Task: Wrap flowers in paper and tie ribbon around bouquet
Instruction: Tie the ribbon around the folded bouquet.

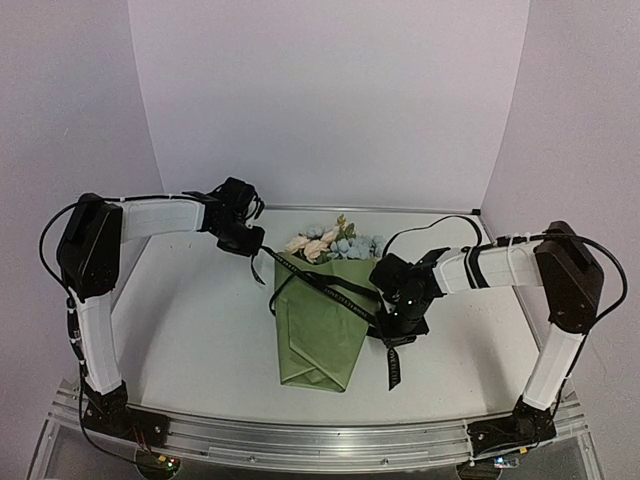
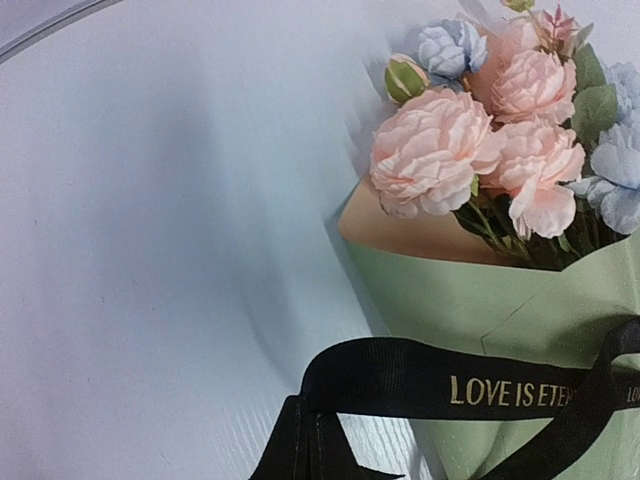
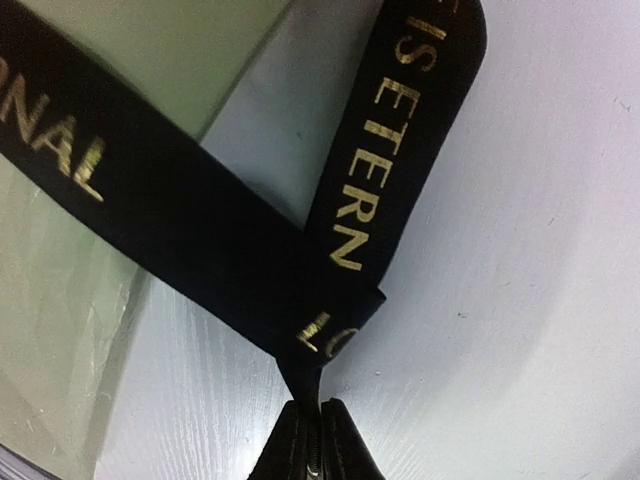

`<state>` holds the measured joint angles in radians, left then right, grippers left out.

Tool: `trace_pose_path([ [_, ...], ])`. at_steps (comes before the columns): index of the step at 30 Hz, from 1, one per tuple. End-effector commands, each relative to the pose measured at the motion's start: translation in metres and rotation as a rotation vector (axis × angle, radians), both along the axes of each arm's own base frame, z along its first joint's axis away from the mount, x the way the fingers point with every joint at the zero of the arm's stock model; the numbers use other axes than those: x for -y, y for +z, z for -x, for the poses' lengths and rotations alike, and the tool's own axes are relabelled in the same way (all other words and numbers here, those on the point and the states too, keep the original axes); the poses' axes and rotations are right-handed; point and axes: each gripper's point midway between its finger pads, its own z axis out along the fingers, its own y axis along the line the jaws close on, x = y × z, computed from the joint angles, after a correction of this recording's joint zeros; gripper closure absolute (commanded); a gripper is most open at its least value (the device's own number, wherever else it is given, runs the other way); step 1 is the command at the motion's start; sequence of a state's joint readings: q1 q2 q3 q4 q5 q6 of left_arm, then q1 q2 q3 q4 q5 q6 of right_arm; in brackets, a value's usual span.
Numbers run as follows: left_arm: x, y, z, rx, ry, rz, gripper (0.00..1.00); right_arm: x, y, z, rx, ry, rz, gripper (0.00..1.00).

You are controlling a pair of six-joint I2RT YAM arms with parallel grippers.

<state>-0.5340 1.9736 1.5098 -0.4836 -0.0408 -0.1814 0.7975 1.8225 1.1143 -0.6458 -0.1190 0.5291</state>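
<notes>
— Two grippers, one ribbon (image 1: 325,287): how do the fingers stand?

— The right gripper (image 3: 320,445) is pinched tight. Its tips meet on the ribbon just where two black lengths cross, gold lettering on both. The left gripper (image 1: 248,240) is closed too. The ribbon runs taut from it, slanting across the bouquet (image 1: 320,335) to the right one, and a loose tail lies past the right fingers toward the near edge.

— And where does the bouquet lie?

— Flat on the table (image 1: 200,330), between the arms, narrow end toward the bases, the flowers (image 1: 330,243) at the far end.

— What does the overhead view miss?

— The words. The left wrist camera reads "LOVE IS ETE" on the band over the paper (image 2: 470,300). It shows peach and pale blue blooms close up, and the tan inner face at the paper's lip. The right wrist camera shows only ribbon, a strip of green paper at its left and white table.

— And what do the wrist views miss?

— Only the overhead view takes in both arms and the whole cone
</notes>
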Motion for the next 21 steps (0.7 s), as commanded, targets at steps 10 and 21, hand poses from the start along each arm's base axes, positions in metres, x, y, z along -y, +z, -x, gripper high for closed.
trace_pose_path([
  [10,-0.031,0.004,0.013,-0.003,0.113,-0.003,1.0,0.034,0.012,0.004,0.033,0.009,0.077,0.94],
  [21,-0.049,-0.004,0.025,-0.016,0.178,-0.019,1.0,0.072,0.013,0.001,0.047,-0.089,0.147,1.0],
])
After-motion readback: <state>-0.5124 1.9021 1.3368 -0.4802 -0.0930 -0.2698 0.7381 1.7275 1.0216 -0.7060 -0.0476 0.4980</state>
